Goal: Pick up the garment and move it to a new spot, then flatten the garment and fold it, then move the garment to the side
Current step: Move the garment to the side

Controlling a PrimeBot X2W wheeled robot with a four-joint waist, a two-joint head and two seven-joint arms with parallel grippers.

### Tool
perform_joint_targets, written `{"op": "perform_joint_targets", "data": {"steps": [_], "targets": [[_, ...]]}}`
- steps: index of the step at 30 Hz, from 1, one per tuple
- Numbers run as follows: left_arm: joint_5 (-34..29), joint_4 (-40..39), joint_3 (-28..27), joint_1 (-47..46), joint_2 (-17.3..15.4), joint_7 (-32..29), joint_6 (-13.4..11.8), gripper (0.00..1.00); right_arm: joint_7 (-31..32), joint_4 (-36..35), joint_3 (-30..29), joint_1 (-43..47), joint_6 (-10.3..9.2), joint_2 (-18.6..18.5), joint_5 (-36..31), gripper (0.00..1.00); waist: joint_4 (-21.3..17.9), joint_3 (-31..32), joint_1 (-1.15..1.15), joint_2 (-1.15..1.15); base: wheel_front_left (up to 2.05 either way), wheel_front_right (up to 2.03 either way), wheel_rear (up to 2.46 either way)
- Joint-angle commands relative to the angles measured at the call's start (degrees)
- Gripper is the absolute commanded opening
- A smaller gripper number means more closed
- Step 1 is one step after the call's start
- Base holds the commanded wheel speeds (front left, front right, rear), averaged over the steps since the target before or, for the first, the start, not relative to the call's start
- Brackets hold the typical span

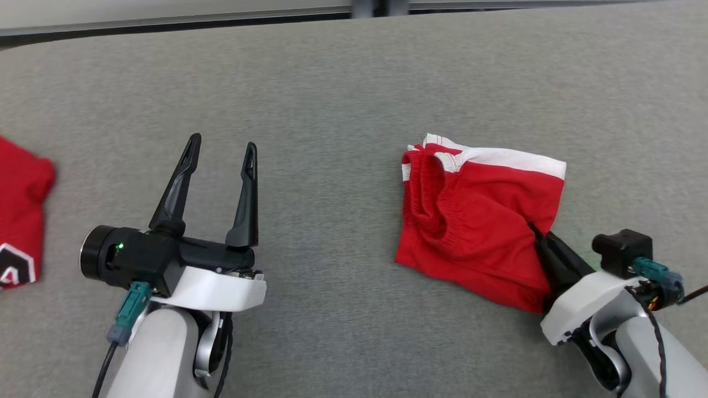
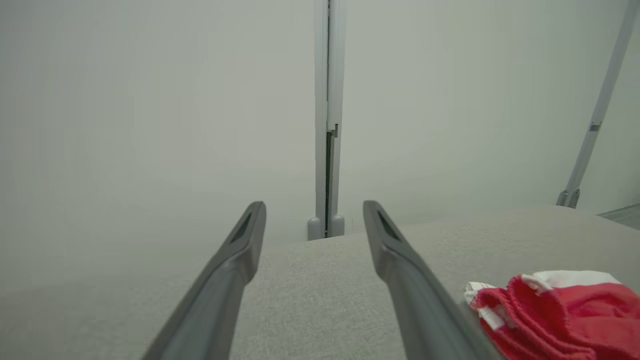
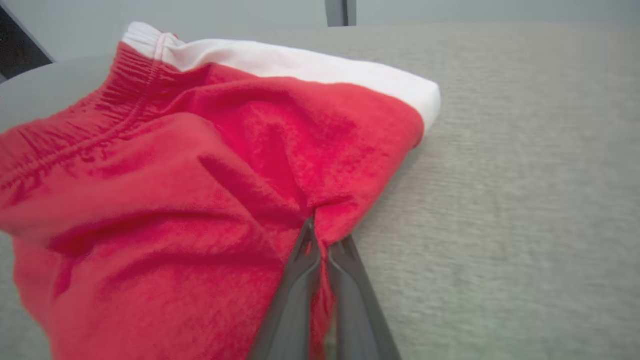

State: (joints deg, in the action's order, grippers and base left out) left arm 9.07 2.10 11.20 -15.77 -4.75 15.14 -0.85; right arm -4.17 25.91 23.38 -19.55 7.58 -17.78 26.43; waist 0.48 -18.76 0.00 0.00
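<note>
The garment (image 1: 475, 215) is a pair of red shorts with white trim and an elastic waistband, lying crumpled on the grey table right of centre. My right gripper (image 1: 537, 231) is shut on the garment's right edge; in the right wrist view its fingers (image 3: 300, 270) pinch a fold of the red cloth (image 3: 200, 175). Left of centre, my left gripper (image 1: 221, 148) hovers open over bare table with nothing between its fingers. Its wrist view has the garment (image 2: 555, 310) at the lower right, beyond the open left gripper (image 2: 314, 212).
Another red cloth with a white and black print (image 1: 19, 215) lies at the table's left edge. The grey table (image 1: 332, 83) stretches wide behind the garment, ending at a far edge with a pale wall and a post (image 2: 327, 125) behind.
</note>
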Motion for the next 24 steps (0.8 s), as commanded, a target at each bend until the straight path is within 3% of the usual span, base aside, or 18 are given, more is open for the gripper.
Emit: {"op": "perform_joint_targets", "data": {"steps": [1,6,11,24], "targets": [[-0.4,-0.4,0.1,-0.9,-0.4,0.0,0.2,1.0,-0.2,0.8,-0.1,-0.7,-0.16,-1.1,0.4,0.0,-6.7,-1.0,0.0,0.0,0.0,0.0,0.0],[-1.5,-2.4,1.7,-2.6,-1.2,-1.4,0.9,1.0,-2.2,2.9,-0.2,-4.1,-0.14,-5.7,0.5,0.0,-11.4,-3.8,0.0,0.0,0.0,0.0,0.0],[-2.4,-5.1,3.1,-5.4,-2.1,-3.5,1.9,1.0,-3.2,6.5,-0.8,-10.4,-0.14,-10.3,0.4,0.0,-12.8,-8.4,0.0,0.0,0.0,0.0,0.0],[-4.0,-9.9,5.5,-12.5,-2.7,-5.2,3.2,1.0,-6.6,21.1,-7.1,-27.2,-0.14,-22.3,0.0,0.0,-8.2,-19.7,0.0,0.0,0.0,0.0,0.0]]}}
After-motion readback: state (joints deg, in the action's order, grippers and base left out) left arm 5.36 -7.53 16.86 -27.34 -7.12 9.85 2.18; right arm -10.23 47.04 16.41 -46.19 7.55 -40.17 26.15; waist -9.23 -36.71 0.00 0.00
